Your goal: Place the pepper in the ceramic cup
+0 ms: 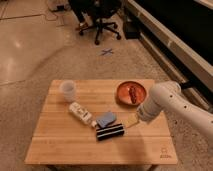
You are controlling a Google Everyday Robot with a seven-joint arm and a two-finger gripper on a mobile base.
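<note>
In the camera view, you have just one arm (172, 102), and it comes in from the right side of the wooden table (75, 147). Your gripper (133, 121) hangs low over the table, just beside a blue thing (106, 119) and a black striped thing (110, 132). Its jaws are spread wide, and I can see nothing between them. The pepper (133, 94) is not on the bare wood. It lies on the round orange-red plate (121, 89), near the far right part of the table. From your jaws, the pepper is close by and almost straight ahead, toward the far edge. The pepper is long and thin, and it seems to point away from the camera, tipped a little to one side. So I think you should turn the jaws to close across its thin middle, not along its length. The ceramic cup (68, 91) stands upright near the far left corner, well apart from the plate. A white bottle (81, 113) lies on its side between the cup and your gripper, so carry the pepper high over it.
</note>
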